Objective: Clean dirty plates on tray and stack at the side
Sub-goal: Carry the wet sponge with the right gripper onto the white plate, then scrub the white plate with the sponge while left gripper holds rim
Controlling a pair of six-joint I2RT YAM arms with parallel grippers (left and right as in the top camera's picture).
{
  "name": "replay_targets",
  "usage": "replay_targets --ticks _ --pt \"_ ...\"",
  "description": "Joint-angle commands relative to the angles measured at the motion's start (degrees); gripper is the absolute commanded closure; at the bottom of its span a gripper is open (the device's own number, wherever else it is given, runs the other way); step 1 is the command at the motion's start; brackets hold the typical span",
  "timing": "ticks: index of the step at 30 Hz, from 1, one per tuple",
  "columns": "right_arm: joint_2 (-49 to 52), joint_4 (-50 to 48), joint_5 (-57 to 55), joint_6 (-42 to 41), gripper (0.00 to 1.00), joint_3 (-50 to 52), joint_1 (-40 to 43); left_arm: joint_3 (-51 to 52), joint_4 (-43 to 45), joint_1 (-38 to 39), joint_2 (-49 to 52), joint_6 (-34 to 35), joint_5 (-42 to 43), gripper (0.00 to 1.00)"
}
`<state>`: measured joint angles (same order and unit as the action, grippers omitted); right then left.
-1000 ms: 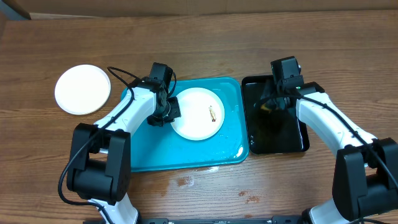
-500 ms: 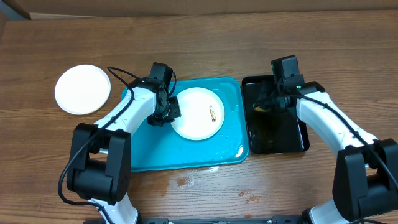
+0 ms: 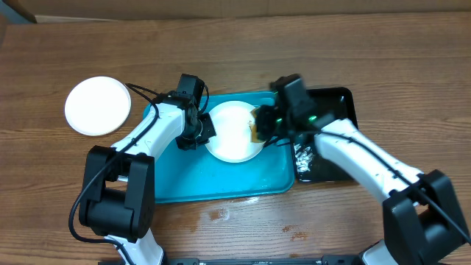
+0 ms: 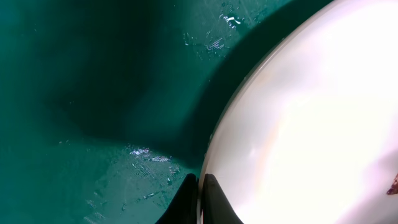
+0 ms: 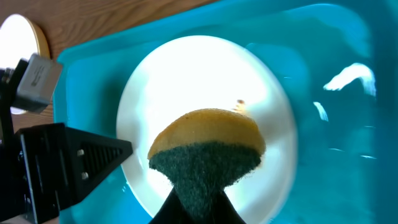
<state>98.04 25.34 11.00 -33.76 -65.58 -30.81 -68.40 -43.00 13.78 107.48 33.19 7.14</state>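
Right wrist view, nearest to us: the right gripper (image 5: 196, 208) is cut off by the bottom edge. We see only its dark fingers converging, clenched on a half-round yellow sponge with a dark green scouring face (image 5: 208, 149). The sponge sits over the lower middle of a round white shallow plate (image 5: 186, 74). We cannot tell whether it presses on the plate or hangs just above it. A small brown speck (image 5: 239, 102) shows on the plate just past the sponge's upper right edge.

In the left wrist view only the two dark tips of the left gripper (image 4: 199, 200) show, at the bottom edge, pinched tight on the plate's rim. The plate fills the right of that frame, washed out by glare.

In the overhead view the plate lies in the upper middle of a large turquoise-blue rectangular plastic tray (image 3: 213, 177). The left gripper is at its left rim and the right gripper is over its right side, blurred, so the jaws are hard to read there. Just right of the blue tray lies a glossy black rectangular tray (image 3: 335, 158), partly hidden by the right arm. Farthest off, at the upper left, a second round white plate (image 3: 97, 105) rests on the brown wooden table (image 3: 294, 51), just left of the blue tray.
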Motion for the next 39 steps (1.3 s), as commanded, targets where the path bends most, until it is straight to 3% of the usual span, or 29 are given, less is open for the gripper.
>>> replay_targets --ticks 1,8,18,30,31,32,34,35,36,39 --pt "1.8 -2.5 -13.1 -2.4 0.96 -1.6 -4.3 -0.7 0.0 -0.3 1.0 1.5 0.6 0.96" --pt "7.1 -8.7 -25.6 7.3 0.96 -1.6 -9.7 -0.7 0.0 -0.3 1.0 -4.0 0.2 0.96" --pt "9.5 -10.1 -23.2 13.1 0.96 -1.4 -9.7 -0.7 0.6 -0.3 1.0 -11.8 -0.3 0.96" --pt "9.6 -9.6 -21.4 13.0 0.96 1.1 -9.7 -0.7 0.6 -0.3 1.0 -11.8 -0.2 0.96" --pt "9.6 -9.7 -21.4 13.0 0.93 1.1 -9.7 -0.7 0.6 -0.3 1.0 -11.8 -0.2 0.96" --pt "9.6 -9.6 -21.4 13.0 0.81 1.1 -9.7 -0.7 0.6 -0.3 1.0 -11.8 -0.3 0.96" --pt "9.6 -9.6 -21.5 13.1 0.32 1.1 -9.7 -0.7 0.6 -0.3 1.0 -11.8 -0.2 0.96" --pt "9.6 -9.5 -21.5 13.2 0.22 0.9 -9.7 -0.7 0.5 -0.3 1.0 -11.8 -0.2 0.96" --pt "9.4 -8.9 -21.4 13.2 0.18 0.3 -9.7 -0.7 0.4 -0.3 1.0 -11.8 -0.2 0.96" --pt "9.3 -4.8 -21.4 13.3 0.17 -2.7 -9.7 -0.7 0.1 -0.3 1.0 -11.8 -0.2 0.96"
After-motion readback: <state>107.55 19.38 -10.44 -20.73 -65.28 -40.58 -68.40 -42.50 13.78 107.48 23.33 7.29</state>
